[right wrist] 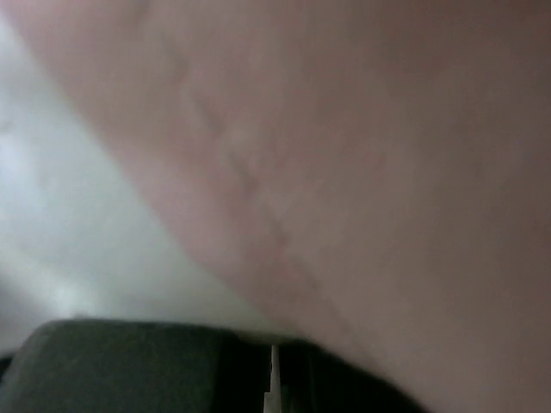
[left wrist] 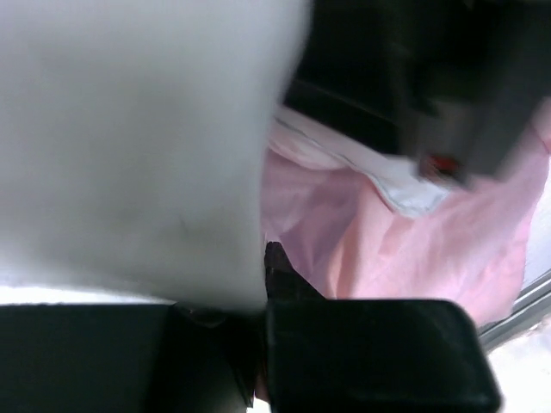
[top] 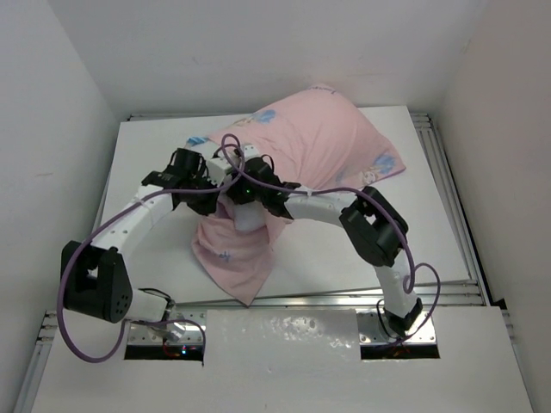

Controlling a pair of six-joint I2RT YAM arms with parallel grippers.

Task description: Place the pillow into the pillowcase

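The pillowcase, pale pink, lies bulging across the back middle of the table, with a limp flap hanging toward the front. A small white patch of the pillow shows under the two wrists. My left gripper and right gripper meet at the case's near left end. In the left wrist view the white pillow fills the left and pink pillowcase the right; the gripper is shut with a thin pale strip between its fingers. The right gripper is shut where pink pillowcase meets white pillow.
The white table board sits between white walls, with metal rails along its right side. The right arm's dark wrist body hangs close above the cloth in the left wrist view. Purple cables loop around both arms.
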